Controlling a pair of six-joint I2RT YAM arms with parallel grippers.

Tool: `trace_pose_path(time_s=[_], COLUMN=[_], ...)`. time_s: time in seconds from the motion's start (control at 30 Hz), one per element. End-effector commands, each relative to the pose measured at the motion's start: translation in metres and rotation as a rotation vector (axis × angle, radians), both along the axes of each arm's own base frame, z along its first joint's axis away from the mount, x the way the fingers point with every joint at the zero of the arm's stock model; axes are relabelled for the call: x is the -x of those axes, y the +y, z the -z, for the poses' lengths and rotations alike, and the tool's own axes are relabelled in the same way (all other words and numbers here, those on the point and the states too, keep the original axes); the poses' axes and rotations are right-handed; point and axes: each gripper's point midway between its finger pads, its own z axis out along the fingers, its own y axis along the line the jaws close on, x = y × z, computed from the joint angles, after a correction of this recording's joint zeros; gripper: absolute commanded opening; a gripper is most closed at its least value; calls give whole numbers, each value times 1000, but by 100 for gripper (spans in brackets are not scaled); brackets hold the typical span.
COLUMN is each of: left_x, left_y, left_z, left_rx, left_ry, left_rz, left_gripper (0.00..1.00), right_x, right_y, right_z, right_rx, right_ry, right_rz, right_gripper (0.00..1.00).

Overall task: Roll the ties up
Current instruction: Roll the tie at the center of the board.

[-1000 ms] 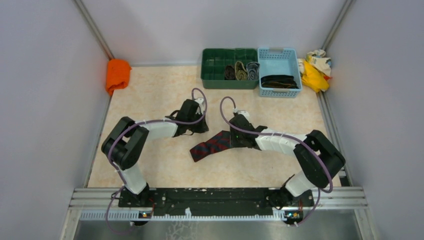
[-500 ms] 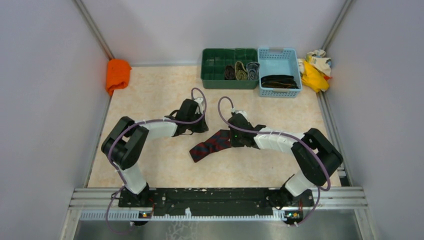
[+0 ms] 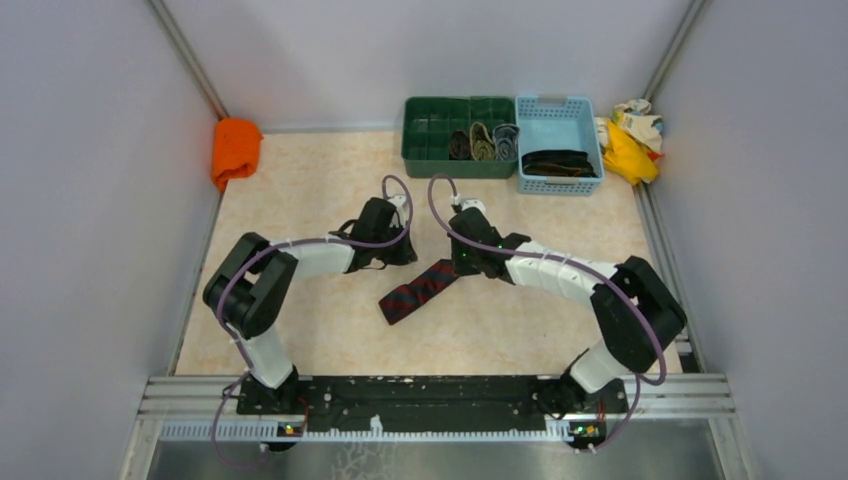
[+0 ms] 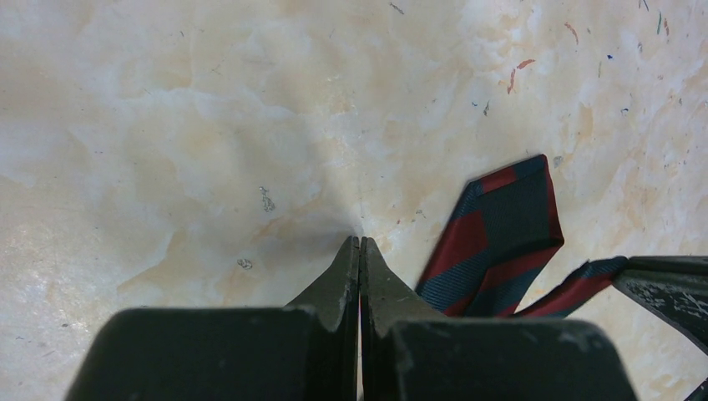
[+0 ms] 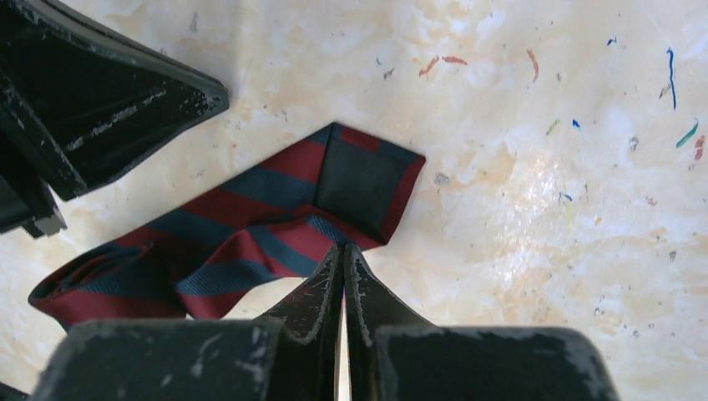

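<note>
The left gripper point(image 4: 360, 241) has its jaws pressed together with nothing between them, tips low over bare table point(image 3: 300, 190). Just at its 3 o'clock lies the dark red and navy striped tie point(image 3: 418, 290), near the table's middle and running from a broad pointed end at 7 o'clock up toward 1 o'clock. The right gripper point(image 5: 343, 249) is likewise closed, its tips holding the tie's upper end a little above the table.

The tie looks light, thin and limp. It should drape and slide on the smooth tabletop rather than hold any shape, so a roll would likely loosen unless pinned. The narrow folded end in the right gripper seems the sensible place to grip, with the other fingers steadying the strip.

Counted across:
- One orange cloth point(image 3: 236, 148) at 10 o'clock.
- One tie on the table.
- One green divided bin point(image 3: 430, 125) at 12 o'clock holding three rolled ties point(image 3: 482, 142).
- One blue basket point(image 3: 555, 108) at 1 o'clock with dark ties point(image 3: 556, 162), number unclear.
- One heap of yellow and cream rags point(image 3: 630, 135) at 2 o'clock.
</note>
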Motion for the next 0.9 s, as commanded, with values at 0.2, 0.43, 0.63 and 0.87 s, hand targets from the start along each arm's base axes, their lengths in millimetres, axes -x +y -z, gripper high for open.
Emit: trace_pose_path(time_s=[0.2, 0.43, 0.63, 0.87], left_x=[5, 4, 2, 0], left_y=[6, 11, 20, 39], left_z=[13, 14, 13, 15], left_rx=[-31, -44, -67, -103], left_ry=[37, 30, 21, 31], left_rz=[8, -11, -39, -97], left_gripper=[0, 0, 0, 0], right_x=[-30, -38, -44, -32], right_y=[-5, -18, -15, -20], right_z=[9, 32, 27, -21], right_rx=[98, 186, 173, 93], right_ry=[-4, 13, -13, -93], right_rz=[22, 59, 57, 44], right_gripper=[0, 0, 34, 42])
